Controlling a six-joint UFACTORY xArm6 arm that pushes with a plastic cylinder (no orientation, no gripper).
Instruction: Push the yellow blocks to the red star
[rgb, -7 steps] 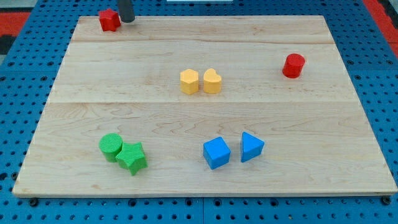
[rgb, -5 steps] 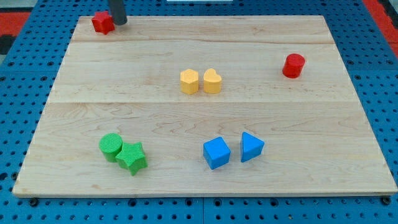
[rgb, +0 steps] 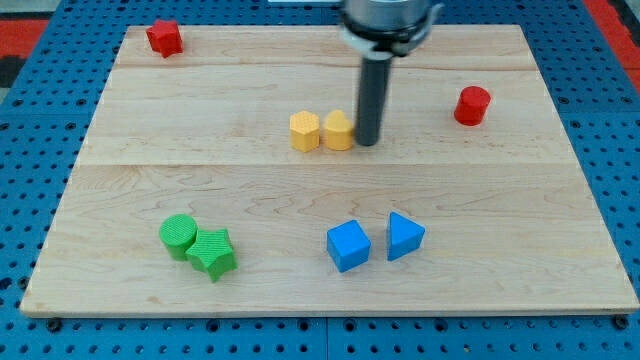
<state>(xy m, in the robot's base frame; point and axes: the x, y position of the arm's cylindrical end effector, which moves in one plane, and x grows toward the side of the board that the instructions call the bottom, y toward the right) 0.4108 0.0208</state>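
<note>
Two yellow blocks stand side by side near the middle of the board, a little toward its far edge: the yellow hexagon (rgb: 304, 131) on the view's left and the yellow heart (rgb: 339, 131) on the view's right, the two touching or almost touching. The tip (rgb: 367, 142) of the rod stands just at the right side of the yellow heart, and it seems to touch it, though a thin gap cannot be excluded. The red star (rgb: 163, 38) lies well apart from them, in the far left corner of the board.

By my judgement the step in hand is the start of the push: the rod is placed behind the pair, on the side away from the star. The next move calls for a push toward the left and toward the far edge, so a purely leftward push is not enough. The heart must carry the hexagon along, and one of them may slip aside.

This arm has no jaws at all, so nothing is spread or pinched; the rod holds nothing and only leans on the heart, if it touches.

Farther out, a red cylinder (rgb: 472, 105) is near the right edge, a blue cube (rgb: 348, 246) and a blue triangle (rgb: 404, 236) are toward the near edge, and a green cylinder (rgb: 179, 234) touches a green star (rgb: 212, 253) near the near left corner.
</note>
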